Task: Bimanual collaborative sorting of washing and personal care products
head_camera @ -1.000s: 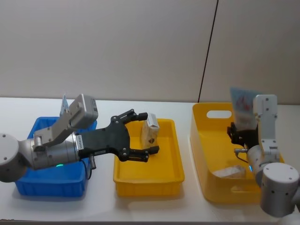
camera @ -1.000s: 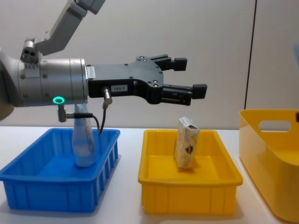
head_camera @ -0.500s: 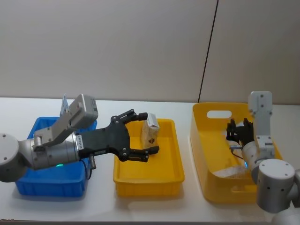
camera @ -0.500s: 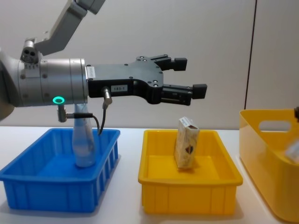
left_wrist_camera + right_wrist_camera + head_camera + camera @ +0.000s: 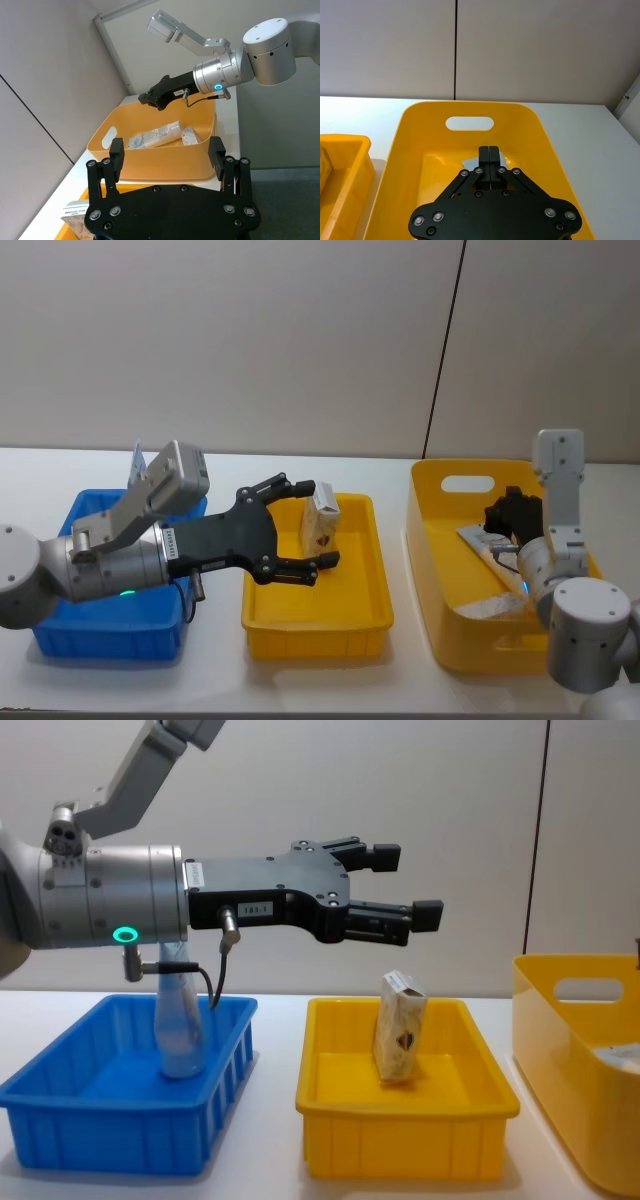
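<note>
We see a small beige carton [image 5: 400, 1025] standing up in the low yellow tray [image 5: 405, 1145] in the middle of the white table [image 5: 400, 670]. It sits toward the far side of that tray, with a dark mark on its front. A long pale tube [image 5: 152, 135] lies flat on the floor of the big yellow bin [image 5: 430, 570] on the right, and a small packet [image 5: 190, 136] lies near it in the same bin. On the left is a blue tray [image 5: 60, 1120], and a clear tube [image 5: 180, 1025] stands up inside it. Our left gripper [image 5: 395, 885] hangs in the air above the low yellow tray, up over the carton and not touching it. Its two fingers [image 5: 415, 915] are wide apart and hold nothing. Our right gripper [image 5: 490, 152] is over the big yellow bin, pointing nearly level toward the far wall with the handle hole. Its fingers are pressed together with nothing between them. The tube lies below it in the bin. The low yellow tray sits between the blue tray and the big bin, and the three are a little apart from each other.
</note>
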You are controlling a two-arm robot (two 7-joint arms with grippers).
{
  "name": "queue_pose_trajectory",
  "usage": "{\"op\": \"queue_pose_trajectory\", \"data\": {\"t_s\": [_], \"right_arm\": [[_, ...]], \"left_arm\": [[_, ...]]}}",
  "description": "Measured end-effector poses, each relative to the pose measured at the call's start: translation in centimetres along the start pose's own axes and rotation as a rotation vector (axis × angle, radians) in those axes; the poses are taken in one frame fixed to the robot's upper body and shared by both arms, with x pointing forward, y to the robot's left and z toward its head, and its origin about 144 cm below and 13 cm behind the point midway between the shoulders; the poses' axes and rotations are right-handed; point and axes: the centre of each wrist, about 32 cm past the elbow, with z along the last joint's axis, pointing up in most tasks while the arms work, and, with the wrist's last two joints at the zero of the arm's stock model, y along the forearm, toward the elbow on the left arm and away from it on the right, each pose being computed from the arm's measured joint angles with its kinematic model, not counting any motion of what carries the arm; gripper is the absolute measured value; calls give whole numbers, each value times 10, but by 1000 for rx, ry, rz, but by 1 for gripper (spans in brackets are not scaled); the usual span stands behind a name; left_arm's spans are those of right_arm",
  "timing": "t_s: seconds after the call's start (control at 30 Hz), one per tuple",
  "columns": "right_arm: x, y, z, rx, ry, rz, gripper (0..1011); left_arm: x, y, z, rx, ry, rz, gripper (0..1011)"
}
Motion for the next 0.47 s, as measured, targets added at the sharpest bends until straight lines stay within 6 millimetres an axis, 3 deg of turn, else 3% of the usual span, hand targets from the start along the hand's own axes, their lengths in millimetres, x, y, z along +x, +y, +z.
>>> {"op": "queue_pose_trajectory", "data": {"t_s": [0.47], "right_arm": [[0,-2,1,15,-1,-3,0]], "left_arm": [[0,0,0,0,0,0,1001]]}}
